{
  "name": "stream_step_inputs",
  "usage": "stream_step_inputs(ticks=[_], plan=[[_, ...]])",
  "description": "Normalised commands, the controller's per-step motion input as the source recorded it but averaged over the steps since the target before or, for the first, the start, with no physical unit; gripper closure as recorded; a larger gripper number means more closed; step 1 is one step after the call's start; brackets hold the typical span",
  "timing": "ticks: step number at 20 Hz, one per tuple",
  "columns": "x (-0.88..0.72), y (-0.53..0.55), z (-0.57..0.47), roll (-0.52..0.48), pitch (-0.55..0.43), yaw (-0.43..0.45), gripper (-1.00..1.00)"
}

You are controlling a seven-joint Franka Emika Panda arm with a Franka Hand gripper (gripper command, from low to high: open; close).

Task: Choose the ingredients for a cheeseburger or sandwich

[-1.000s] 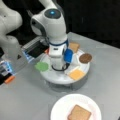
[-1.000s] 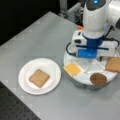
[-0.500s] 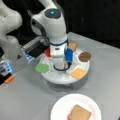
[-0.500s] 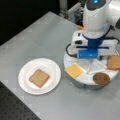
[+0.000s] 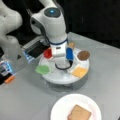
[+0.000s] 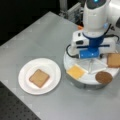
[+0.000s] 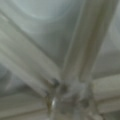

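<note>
Gripper (image 6: 93, 59) lowered over the middle of the white round segmented tray (image 5: 60, 77); whether its jaws are apart or together cannot be told

In both front views the white robot arm (image 5: 53, 27) stands upright over the tray. Around it lie the green lettuce blob (image 5: 42, 69), red tomato disc (image 5: 47, 53), dark-brown round patty (image 5: 83, 55), orange cheese square (image 6: 75, 72) and one tan-brown bread square (image 6: 114, 60). A second tan-brown bread slice (image 6: 39, 78) lies flat on the large white paper plate (image 6: 53, 68), well apart from the tray on the grey table (image 6: 37, 37). The wrist view shows only white tray ridges (image 7: 75, 50) close up
</note>
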Motion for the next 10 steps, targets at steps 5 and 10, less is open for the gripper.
stream_step_inputs(ticks=[5,10], plan=[[0.03,-0.13,-0.03,0.082,-0.056,0.183,-1.00],[0.06,-0.11,-0.08,0.072,-0.079,0.140,-1.00]])
